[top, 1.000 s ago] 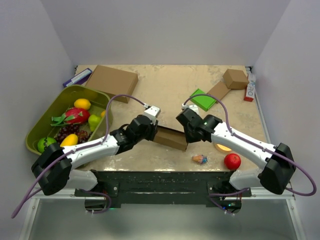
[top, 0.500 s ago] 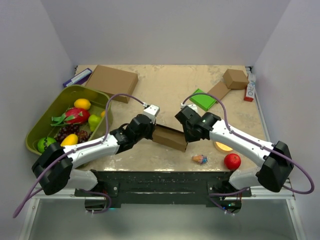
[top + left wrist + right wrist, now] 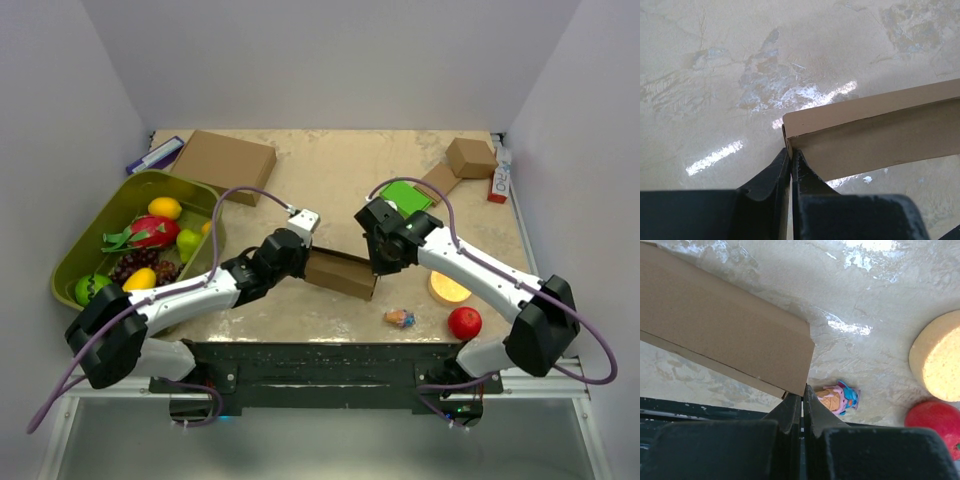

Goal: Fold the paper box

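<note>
Jaws of the left gripper (image 3: 791, 156) and right gripper (image 3: 803, 390) are pressed together, each pinching one end of the single paper box (image 3: 340, 273), which spans between them at the near middle of the table (image 3: 340, 190). One apple (image 3: 464, 322) sits nearby.

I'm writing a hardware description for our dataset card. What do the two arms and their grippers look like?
Both arms, left arm and right arm, have white link shells with bulky black joints. A purple cable loops loosely along each. The left gripper and right gripper have matte black, tapering fingers. No markings are legible.
</note>
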